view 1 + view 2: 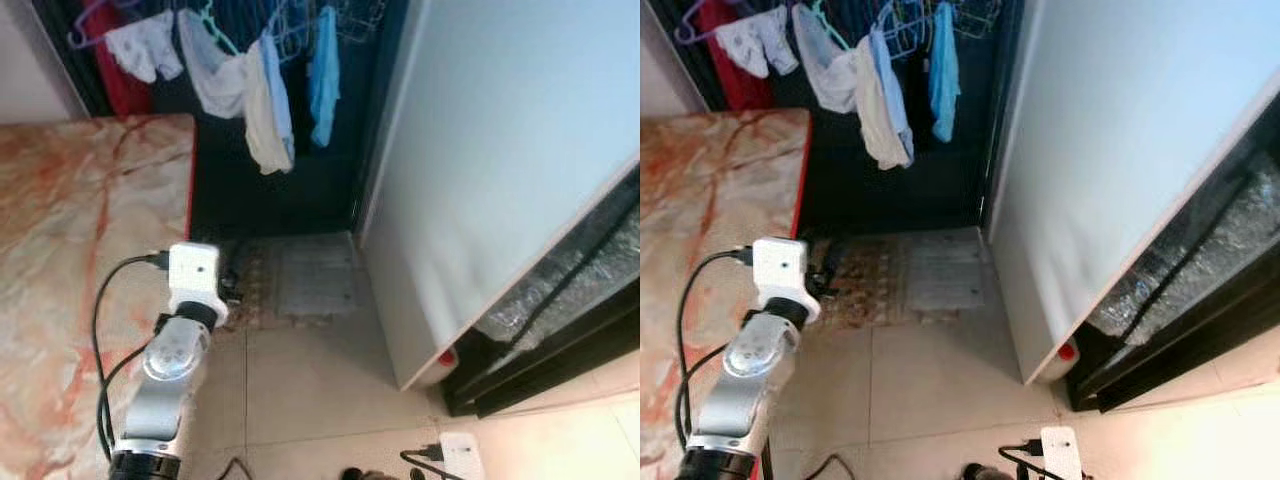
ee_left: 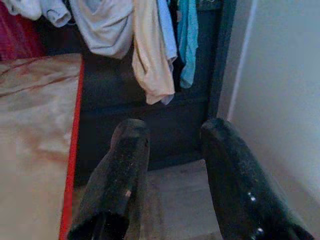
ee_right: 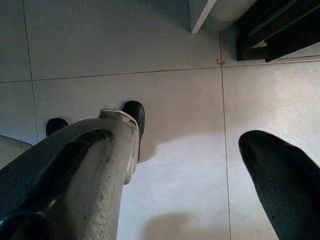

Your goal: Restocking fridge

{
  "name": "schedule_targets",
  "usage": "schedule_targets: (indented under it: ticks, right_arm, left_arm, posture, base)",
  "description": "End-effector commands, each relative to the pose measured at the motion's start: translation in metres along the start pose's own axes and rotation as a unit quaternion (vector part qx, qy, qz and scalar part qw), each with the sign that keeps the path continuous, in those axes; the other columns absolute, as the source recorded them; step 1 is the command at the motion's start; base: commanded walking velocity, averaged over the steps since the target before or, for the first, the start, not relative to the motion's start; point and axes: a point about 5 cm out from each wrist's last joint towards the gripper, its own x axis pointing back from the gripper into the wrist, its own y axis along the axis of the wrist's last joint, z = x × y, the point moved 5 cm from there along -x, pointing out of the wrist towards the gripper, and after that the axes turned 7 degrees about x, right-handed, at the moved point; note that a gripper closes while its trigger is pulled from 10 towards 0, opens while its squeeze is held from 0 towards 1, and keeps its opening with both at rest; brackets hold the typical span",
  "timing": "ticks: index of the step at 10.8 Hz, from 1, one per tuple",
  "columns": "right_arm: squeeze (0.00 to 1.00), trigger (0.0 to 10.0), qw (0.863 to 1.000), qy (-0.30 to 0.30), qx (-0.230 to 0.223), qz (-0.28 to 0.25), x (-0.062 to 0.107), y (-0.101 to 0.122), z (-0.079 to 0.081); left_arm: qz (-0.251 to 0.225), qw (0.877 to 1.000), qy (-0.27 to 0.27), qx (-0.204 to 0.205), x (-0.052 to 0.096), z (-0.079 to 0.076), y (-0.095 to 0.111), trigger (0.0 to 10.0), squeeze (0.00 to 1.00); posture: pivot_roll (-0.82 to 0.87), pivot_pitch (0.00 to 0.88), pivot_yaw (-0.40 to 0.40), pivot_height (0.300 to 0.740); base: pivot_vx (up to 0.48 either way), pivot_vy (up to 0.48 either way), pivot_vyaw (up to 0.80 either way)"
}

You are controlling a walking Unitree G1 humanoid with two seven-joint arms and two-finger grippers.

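The fridge's white door stands open on the right, and the dark inside of the fridge shows behind it. A small red item sits at the door's bottom corner. My left arm is raised at the lower left, beside the marble counter. The left gripper is open with nothing between its fingers and faces the hanging clothes. My right gripper hangs over the tiled floor, open and holding nothing.
Clothes on hangers hang at the back over a dark doorway. A worn mat lies on the floor ahead. A white camera housing with a cable sits on my right wrist. The counter has a red edge.
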Motion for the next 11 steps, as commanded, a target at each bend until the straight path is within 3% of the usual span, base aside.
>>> schedule_targets:
  ticks: [1, 6, 11]
  right_arm:
    - [0.0, 10.0, 1.0, 0.003, -0.003, 0.027, 0.0032, -0.0186, 0.0026]
    - [0.0, 10.0, 1.0, 0.004, -0.003, 0.026, 0.0034, -0.0192, 0.0033]
    - [0.0, 10.0, 1.0, 0.001, -0.01, 0.025, 0.0033, -0.0185, 0.0026]
  left_arm:
    - [0.003, 1.0, -0.002, -0.009, 0.0012, -0.0012, -0.0029, 10.0, 0.0]
    - [0.006, 1.0, -0.01, -0.02, 0.0016, -0.0027, -0.0058, 10.0, 0.0]
    - [0.011, 1.0, -0.006, -0.021, 0.0028, -0.001, -0.0085, 10.0, 0.0]
  posture:
    - [-0.14, 0.162, -0.021, 0.74]
    - [-0.14, 0.15, -0.017, 0.74]
    - [-0.14, 0.16, -0.019, 0.74]
  base:
    - [0.0, 0.0, 0.0]
    - [0.0, 0.0, 0.0]
    - [0.0, -0.25, 0.0]
